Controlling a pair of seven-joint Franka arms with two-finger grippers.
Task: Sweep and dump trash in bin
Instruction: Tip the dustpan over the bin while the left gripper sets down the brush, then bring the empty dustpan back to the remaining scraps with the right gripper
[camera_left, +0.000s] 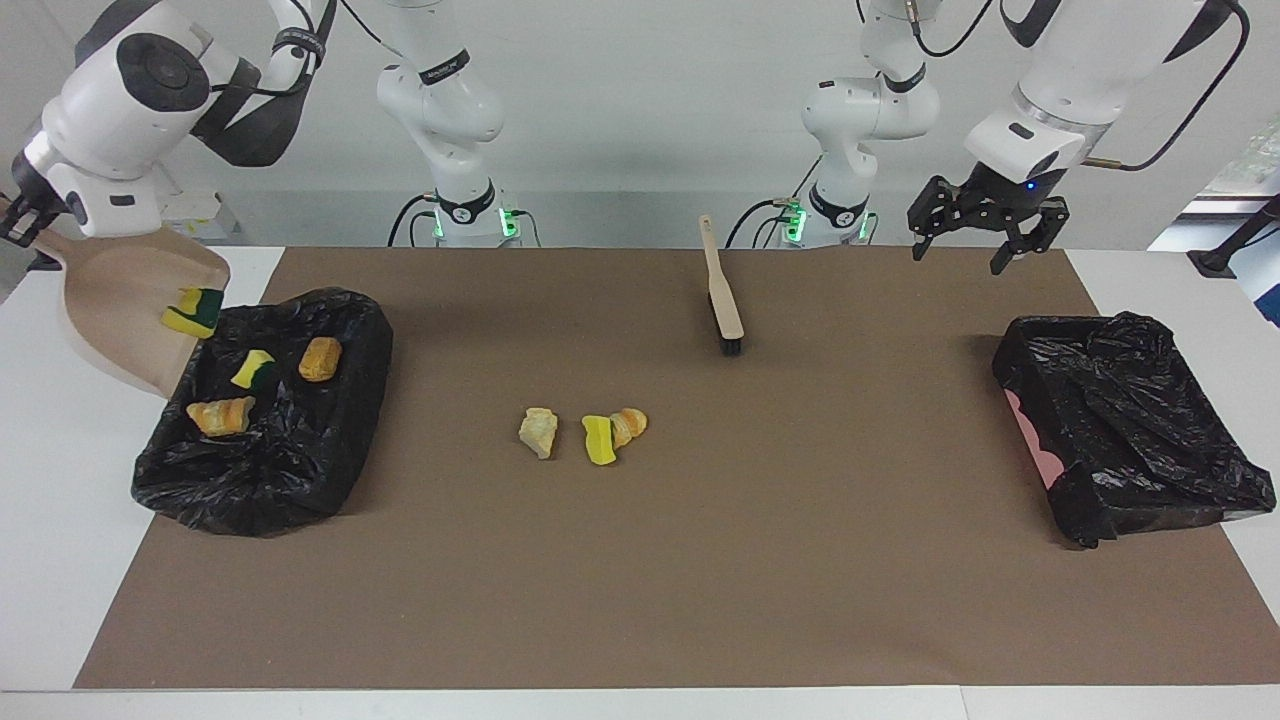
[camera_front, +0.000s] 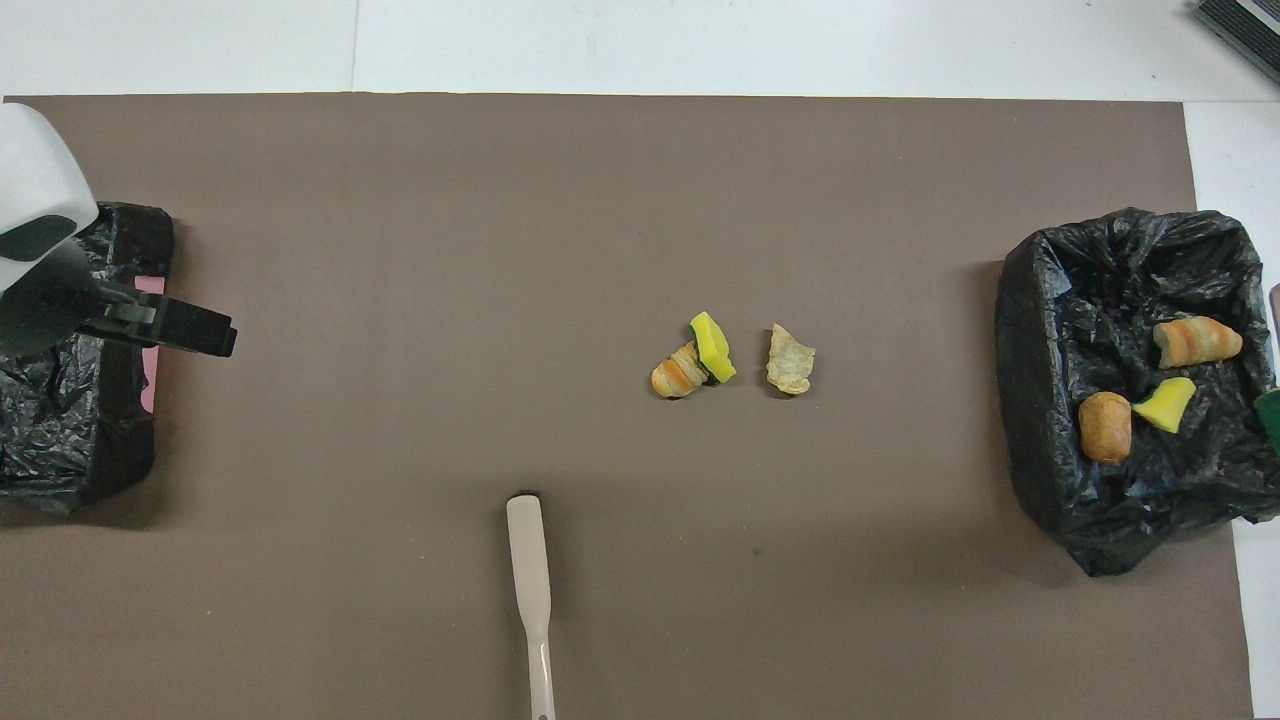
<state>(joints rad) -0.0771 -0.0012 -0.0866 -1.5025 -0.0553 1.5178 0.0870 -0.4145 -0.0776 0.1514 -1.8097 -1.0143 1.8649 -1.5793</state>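
Observation:
My right gripper is shut on the handle of the beige dustpan and holds it tilted over the black-bagged bin at the right arm's end. A yellow-green sponge bit lies at the pan's lip. Three scraps lie in this bin: a sponge bit and two bread chunks. Three more scraps lie mid-mat: a pale chunk, a yellow sponge bit and a bread chunk. My left gripper is open and empty in the air near the bin at the left arm's end.
A wooden brush lies on the brown mat, nearer to the robots than the mid-mat scraps. A second black-bagged bin stands at the left arm's end, with pink showing at its side.

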